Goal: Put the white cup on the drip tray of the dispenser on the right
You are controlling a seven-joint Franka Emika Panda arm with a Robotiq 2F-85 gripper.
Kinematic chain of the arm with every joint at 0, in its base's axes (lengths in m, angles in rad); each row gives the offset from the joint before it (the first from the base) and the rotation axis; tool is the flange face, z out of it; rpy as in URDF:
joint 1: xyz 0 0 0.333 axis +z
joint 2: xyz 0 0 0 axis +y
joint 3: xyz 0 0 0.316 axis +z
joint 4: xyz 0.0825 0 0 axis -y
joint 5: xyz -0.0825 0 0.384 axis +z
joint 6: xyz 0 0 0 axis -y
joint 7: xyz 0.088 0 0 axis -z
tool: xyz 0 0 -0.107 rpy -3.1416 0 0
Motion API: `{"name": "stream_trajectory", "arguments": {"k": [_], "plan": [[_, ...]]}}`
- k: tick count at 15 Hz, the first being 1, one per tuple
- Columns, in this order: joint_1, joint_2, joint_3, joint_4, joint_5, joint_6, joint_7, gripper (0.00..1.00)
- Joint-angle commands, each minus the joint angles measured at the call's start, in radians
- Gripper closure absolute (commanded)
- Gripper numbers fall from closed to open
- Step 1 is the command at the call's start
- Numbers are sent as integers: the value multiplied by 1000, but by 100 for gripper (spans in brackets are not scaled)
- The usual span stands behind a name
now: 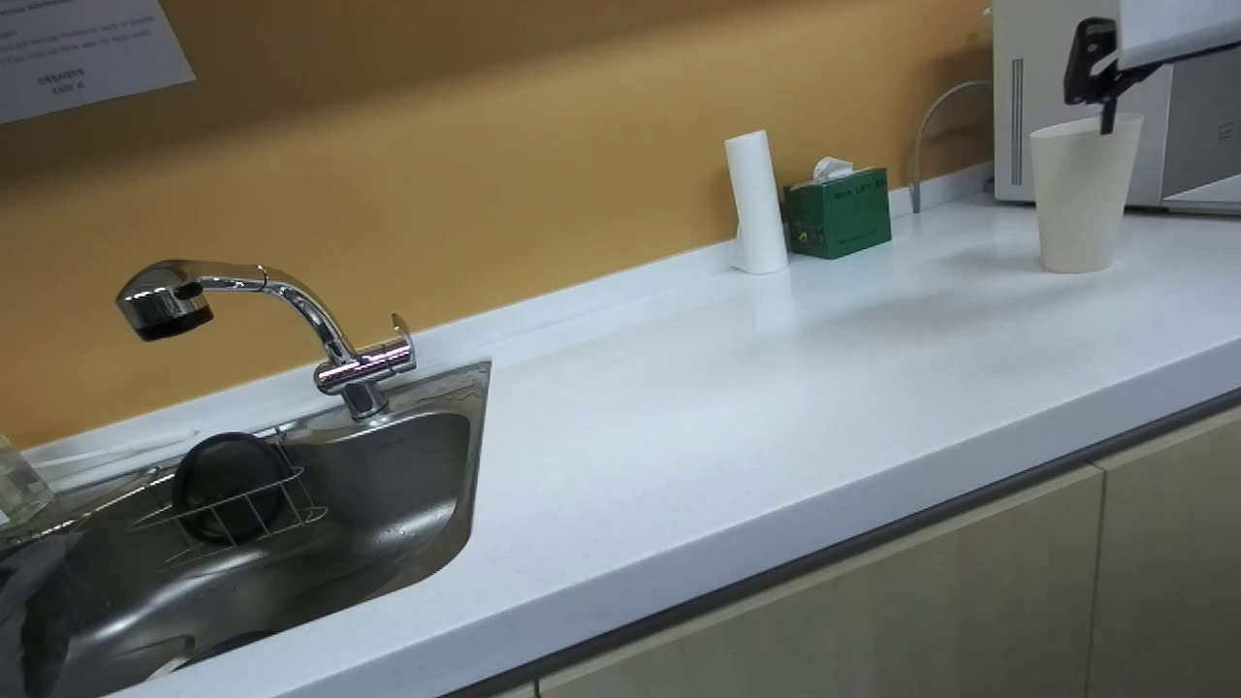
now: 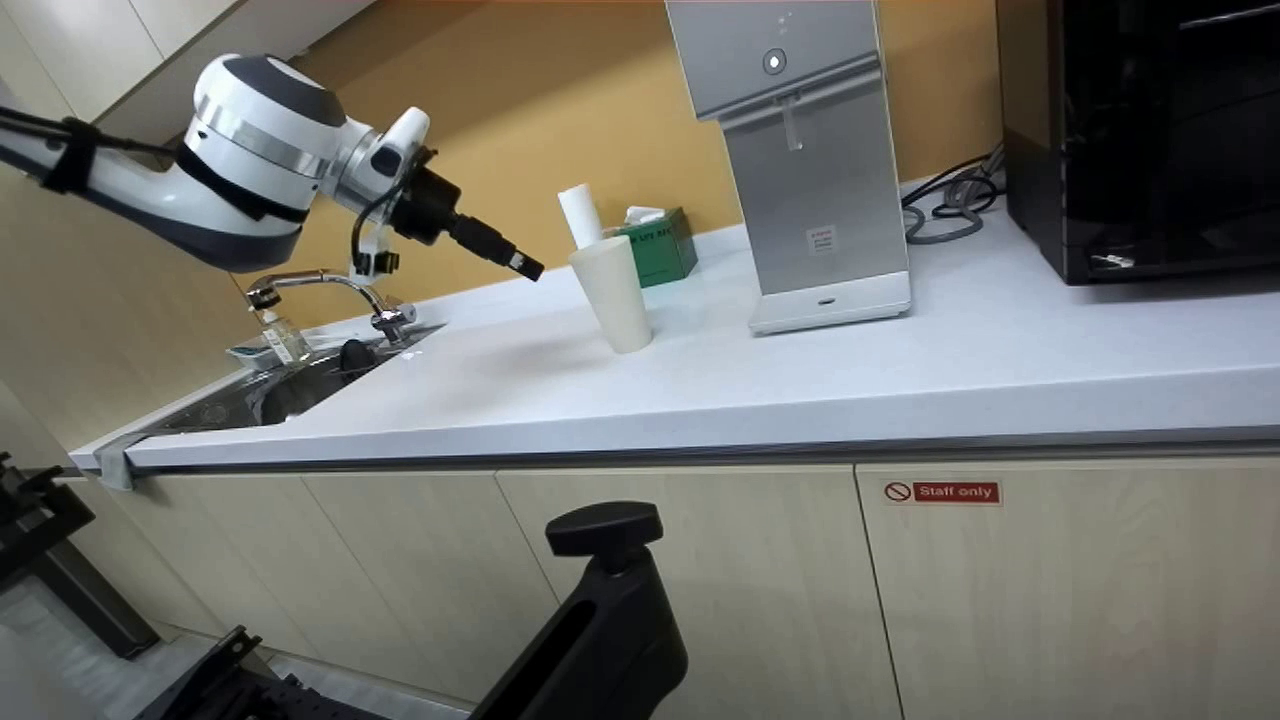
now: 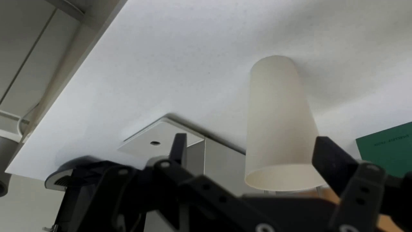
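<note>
Black two-fingered tool (image 3: 251,149), spread wide and empty, is angled toward a tapered white cup (image 3: 280,119), presumably so its sides can be straddled. Upright on the white table (image 1: 620,427), the cup is set apart from the tall silver-grey dispenser (image 2: 815,200), whose white drip tray (image 2: 832,304) is placed below the spout (image 2: 792,126), likely against spills.

Soft shadows smudge the bright counter (image 1: 659,417) and dim the top of the wall (image 1: 465,174). The faucet (image 1: 364,368) glints; print on the notice (image 1: 82,58) is blurred.
</note>
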Motion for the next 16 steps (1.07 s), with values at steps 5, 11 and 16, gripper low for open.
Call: {"name": "stream_trajectory", "arguments": {"k": [5,11,16], "plan": [[-17,42,20,21,-15,8,44,0],[-45,153,29,90,-196,43,-40,0],[-47,253,19,166,-390,84,-12,0]]}}
